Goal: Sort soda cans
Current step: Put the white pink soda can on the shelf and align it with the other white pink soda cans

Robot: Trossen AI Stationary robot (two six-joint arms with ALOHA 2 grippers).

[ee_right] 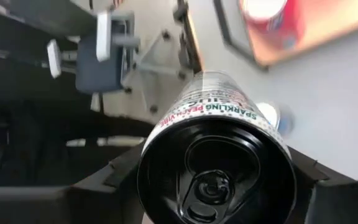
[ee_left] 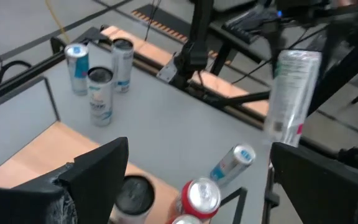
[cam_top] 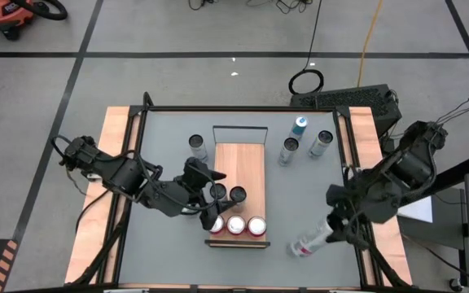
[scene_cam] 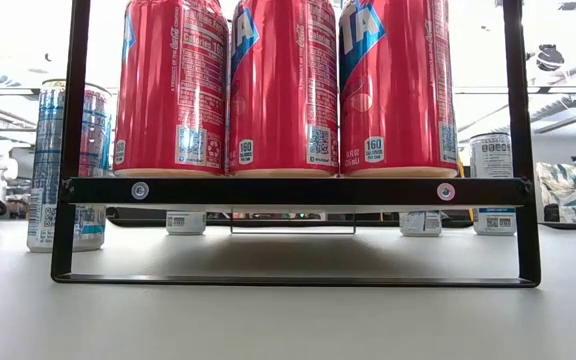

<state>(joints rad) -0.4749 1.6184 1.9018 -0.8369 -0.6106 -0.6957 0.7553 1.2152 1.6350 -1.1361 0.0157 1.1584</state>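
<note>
Dark-topped silver can (ee_right: 219, 158) clamped lengthwise between right gripper (cam_top: 338, 213) fingers, tilted over the table's near right, left gripper (cam_top: 204, 189) spread wide above two dark-topped cans (cam_top: 227, 194) on wooden tray (cam_top: 241, 161).

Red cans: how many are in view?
3, side by side along the wooden tray's near edge: left can, middle can, right can. None seen elsewhere; more could be hidden.

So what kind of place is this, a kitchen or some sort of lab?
Most likely a robotics lab or workshop, not a kitchen. A framed work table stands on a bare grey floor marked with black tape lines, cables trail across it, and an orange shop vacuum sits in the corner.
</note>
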